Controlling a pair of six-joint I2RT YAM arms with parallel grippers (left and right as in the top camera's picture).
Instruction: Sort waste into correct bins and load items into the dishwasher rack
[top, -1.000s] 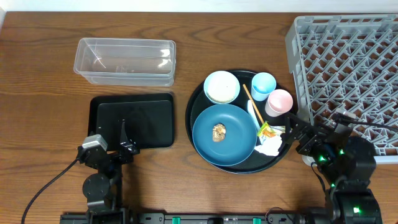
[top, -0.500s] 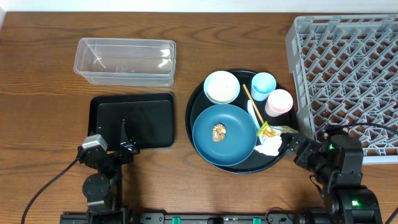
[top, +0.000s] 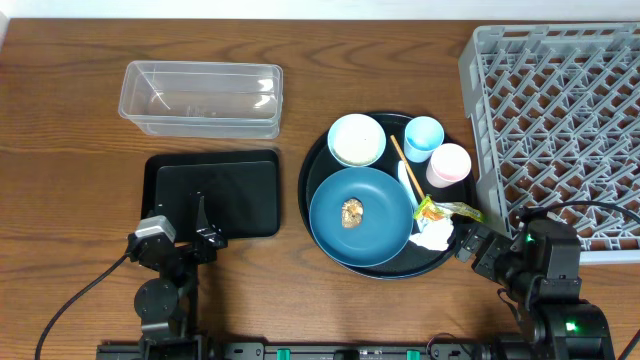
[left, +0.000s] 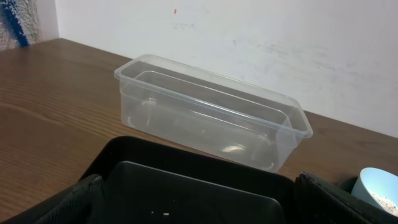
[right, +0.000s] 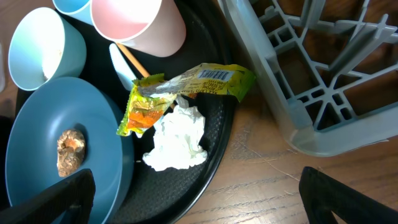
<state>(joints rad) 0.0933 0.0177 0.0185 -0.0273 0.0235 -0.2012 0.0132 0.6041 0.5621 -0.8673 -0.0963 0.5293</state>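
Two sets of jaws stand wide and empty, we find: the left gripper (top: 203, 228) over the lower edge of the black tray (top: 240, 190) at lower left, the tub (top: 200, 97) above it, the right gripper (top: 468, 242) at lower right beside the tissue (right: 177, 140) and wrapper (right: 186, 93). Both scraps lie at the right rim of the round tray (top: 310, 170), right of the plate (top: 378, 220) holding the lump (right: 69, 151); the rack (top: 560, 90) fills the upper right.

Overhead: high, looks straight down on the whole table (top: 60, 200), from tub (top: 200, 97) at far left to rack (top: 560, 110) at right.
Left wrist: low, close, faces far across black tray (left: 186, 193) to tub; overhead shares both.
Right wrist: close, looks steeply down on wrapper (right: 186, 84), tissue (right: 177, 140) and rack corner; overhead shares these.
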